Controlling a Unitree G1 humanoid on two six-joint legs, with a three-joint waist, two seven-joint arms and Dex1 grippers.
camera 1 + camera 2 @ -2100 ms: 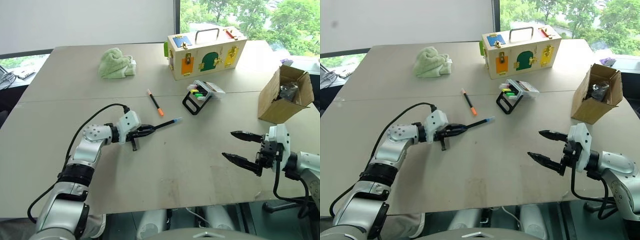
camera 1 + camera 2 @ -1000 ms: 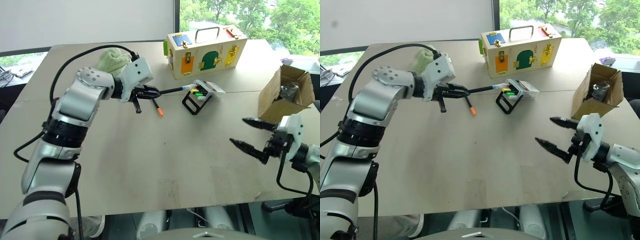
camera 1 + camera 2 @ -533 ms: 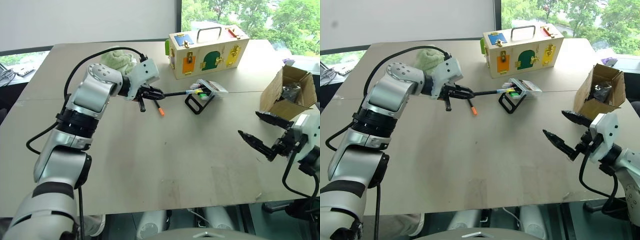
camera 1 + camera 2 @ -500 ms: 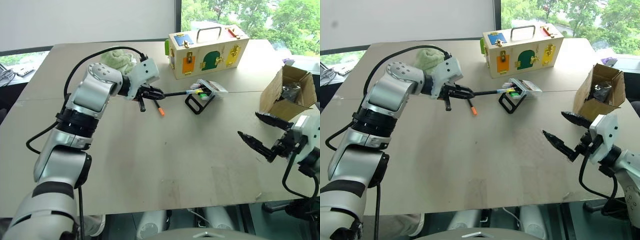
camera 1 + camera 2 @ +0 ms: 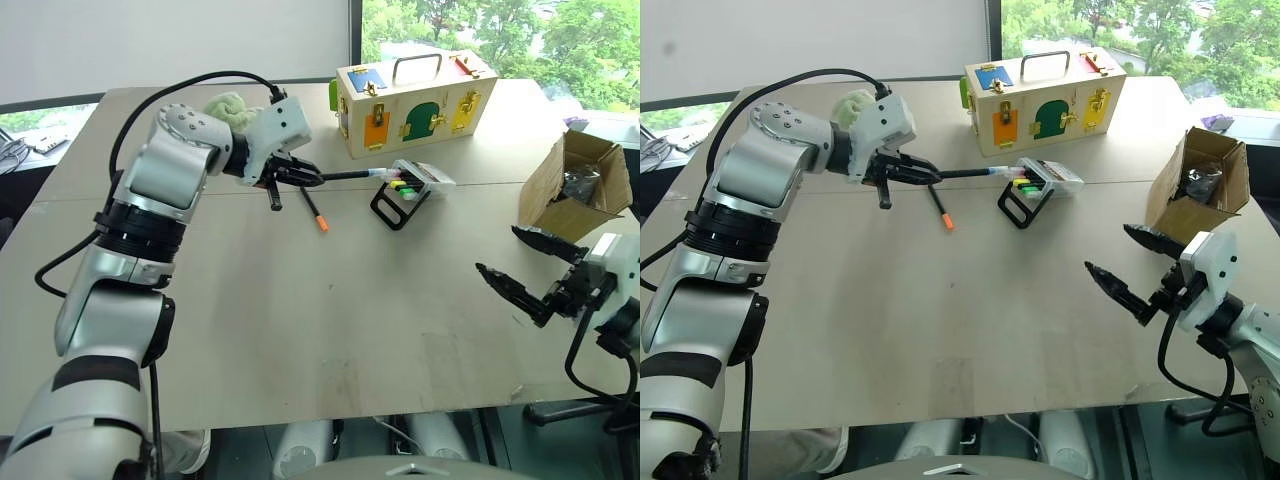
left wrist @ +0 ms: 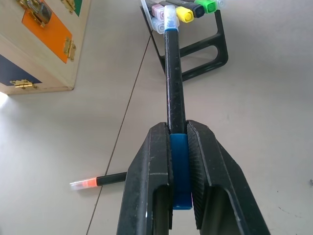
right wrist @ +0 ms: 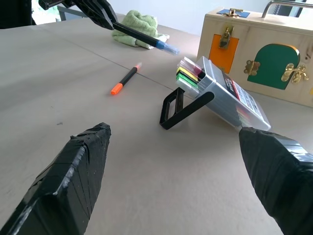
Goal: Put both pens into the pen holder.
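Note:
My left gripper (image 5: 300, 177) is shut on the blue rear end of a black pen (image 5: 345, 176), held off the table and almost level. The pen's pale blue tip points at the open end of the pen holder (image 5: 385, 207), a tilted black-framed rack with coloured marker ends. In the right wrist view the pen (image 7: 146, 41) stops just short of the pen holder (image 7: 215, 93). The orange-capped pen (image 5: 312, 208) lies flat on the table below the left gripper. My right gripper (image 5: 500, 251) hovers open and empty at the right, well away from the holder.
A wooden box (image 5: 410, 105) with coloured doors stands behind the holder. An open cardboard box (image 5: 575, 195) sits at the table's right edge, just beyond my right gripper. A green cloth (image 5: 225, 105) lies at the back, partly behind my left arm.
Two seconds ago the left gripper held the blue-ended pen low over the table's middle; it has carried the pen up to the holder. Over the last half second it has hardly moved.

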